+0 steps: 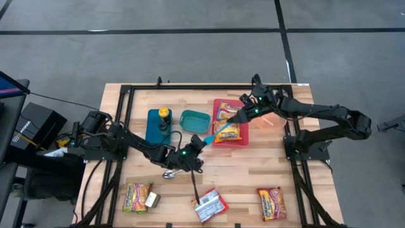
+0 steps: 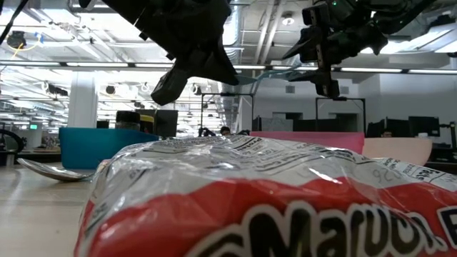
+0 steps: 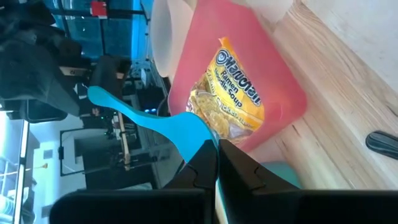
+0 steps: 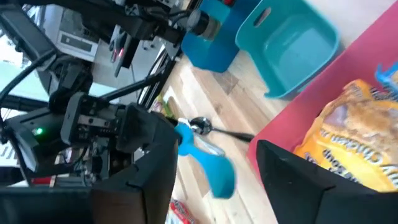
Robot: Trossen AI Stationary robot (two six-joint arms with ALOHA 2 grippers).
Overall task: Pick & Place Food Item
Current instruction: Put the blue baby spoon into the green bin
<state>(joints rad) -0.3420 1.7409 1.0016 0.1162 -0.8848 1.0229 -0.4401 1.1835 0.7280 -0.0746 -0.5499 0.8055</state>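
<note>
My left gripper (image 1: 195, 147) is shut on a light-blue plastic utensil (image 1: 218, 132), which reaches over the red tray (image 1: 218, 104). Two yellow ramen packets (image 1: 228, 132) lie flat in that tray. The lower one (image 3: 233, 106) also shows past the left fingers. My right gripper (image 1: 245, 114) hovers open over the tray. In the right wrist view the utensil's free end (image 4: 219, 177) stands between the right fingers without plainly touching them. My left gripper pinches the utensil's broad end (image 3: 194, 134) between its two fingers. It comes from the table's left, slanting a little downward, with the fingers along the utensil. The utensil juts out past the fingertips toward the right gripper, lifted clear of table and tray.
A teal bowl (image 1: 195, 120) and a blue bin holding a yellow-capped bottle (image 1: 158, 123) stand left of the tray. A metal ladle (image 1: 171, 172) lies under the left arm. Three ramen packets (image 1: 210, 206) lie along the near edge. One of them (image 2: 271, 200) fills the low view.
</note>
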